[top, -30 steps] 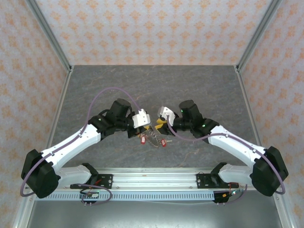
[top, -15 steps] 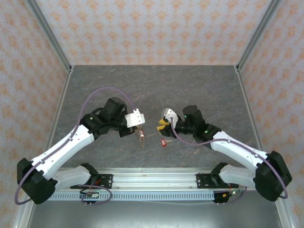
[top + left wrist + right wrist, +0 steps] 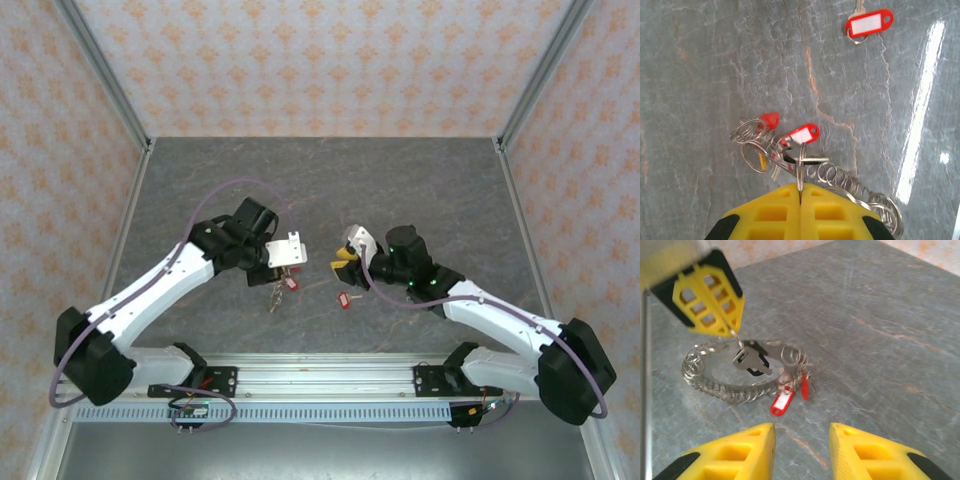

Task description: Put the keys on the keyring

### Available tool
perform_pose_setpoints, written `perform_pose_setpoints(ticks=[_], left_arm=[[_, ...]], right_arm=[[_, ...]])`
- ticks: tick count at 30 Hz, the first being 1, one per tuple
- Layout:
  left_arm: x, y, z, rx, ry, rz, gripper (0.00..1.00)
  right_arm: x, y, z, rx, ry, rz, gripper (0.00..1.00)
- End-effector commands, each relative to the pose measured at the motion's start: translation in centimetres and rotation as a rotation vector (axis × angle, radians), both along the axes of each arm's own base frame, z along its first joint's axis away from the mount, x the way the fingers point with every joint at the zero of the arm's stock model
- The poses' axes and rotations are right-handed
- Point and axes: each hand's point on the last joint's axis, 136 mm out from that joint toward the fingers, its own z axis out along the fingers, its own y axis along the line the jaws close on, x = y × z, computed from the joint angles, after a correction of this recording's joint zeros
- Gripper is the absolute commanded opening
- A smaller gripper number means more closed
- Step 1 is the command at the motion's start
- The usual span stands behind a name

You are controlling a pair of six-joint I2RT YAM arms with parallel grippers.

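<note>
My left gripper is shut on a small split ring of the keyring, a grey hoop strung with many little rings. Keys with red tags and a black-headed key hang on that bunch. In the top view the bunch dangles under the left gripper. One loose key with a red tag lies flat on the table, also seen far ahead in the left wrist view. My right gripper stands open and holds nothing, just right of the bunch, its fingers apart above bare table.
The grey stone-patterned table is walled by patterned panels on three sides. The arms' mounting rail runs along the near edge. Open floor lies behind and to both sides of the grippers.
The two grippers, close together over the bunch a second ago, have separated. The left one carried the keyring leftward. The right one drew back slightly, and a red-tagged key now lies alone near it.
</note>
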Motion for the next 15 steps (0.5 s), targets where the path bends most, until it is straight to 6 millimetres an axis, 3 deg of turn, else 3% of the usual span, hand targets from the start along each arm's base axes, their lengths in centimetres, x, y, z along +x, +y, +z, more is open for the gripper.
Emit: perform_pose_setpoints(ticks=[1, 6, 11, 15], left_arm=[[1.9, -2.5, 0.9, -0.061, -0.022, 0.012, 0.00], [5.2, -5.0, -0.2, -0.086, -0.014, 0.100, 0.00], [6.2, -8.6, -1.1, -0.139, 0.061, 0.069, 0.00], [8.3, -10.2, -2.4, -0.159, 0.077, 0.128, 0.00]], right_arm=[[1.4, -1.5, 1.2, 0.029, -0.037, -0.141, 0.33], [2.6, -3.6, 0.8, 0.037, -0.010, -0.297, 0.32], [3.8, -5.6, -0.3, 0.058, 0.064, -0.455, 0.29], [4.9, -7.4, -1.4, 0.094, 0.158, -0.603, 0.28]])
